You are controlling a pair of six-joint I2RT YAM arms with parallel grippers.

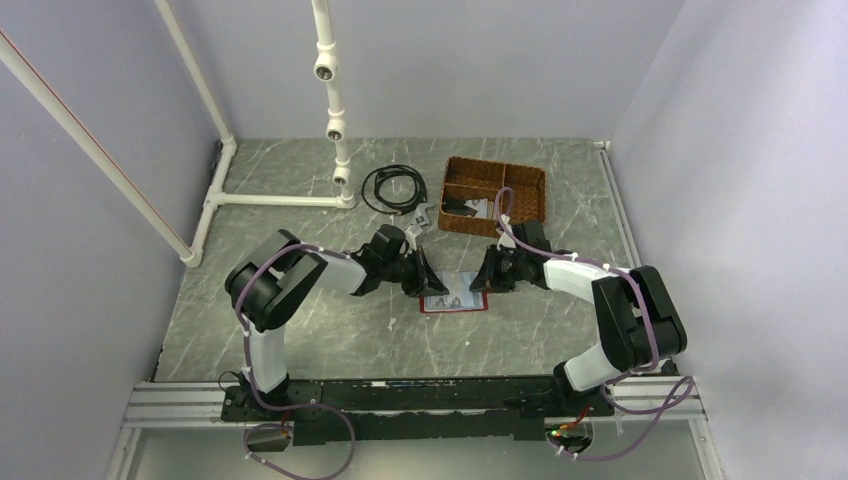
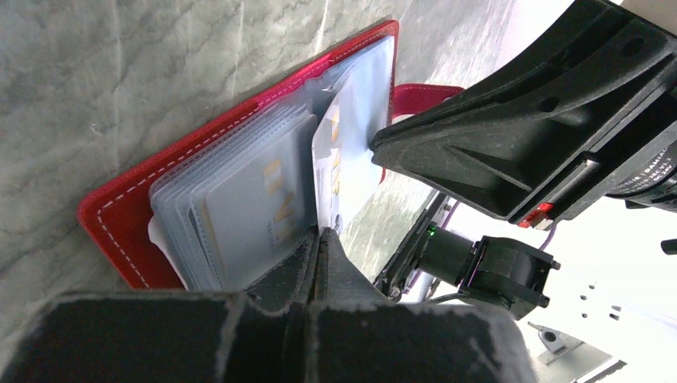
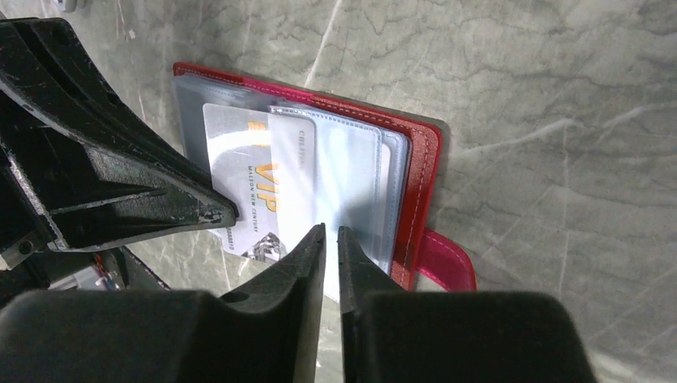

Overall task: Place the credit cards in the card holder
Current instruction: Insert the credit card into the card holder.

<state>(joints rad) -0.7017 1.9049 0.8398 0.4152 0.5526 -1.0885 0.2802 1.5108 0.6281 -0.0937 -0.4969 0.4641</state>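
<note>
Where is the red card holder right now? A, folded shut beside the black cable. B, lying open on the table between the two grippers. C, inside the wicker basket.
B: the card holder lies open on the table, left gripper and right gripper at its sides, well short of the wicker basket.

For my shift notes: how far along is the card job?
Done: the holder lies open, at least one card already sleeved. In hand: the left gripper presses that card while the right gripper is slightly open over a clear sleeve. Left: the basket holds items that may be cards; too small to tell.
</note>
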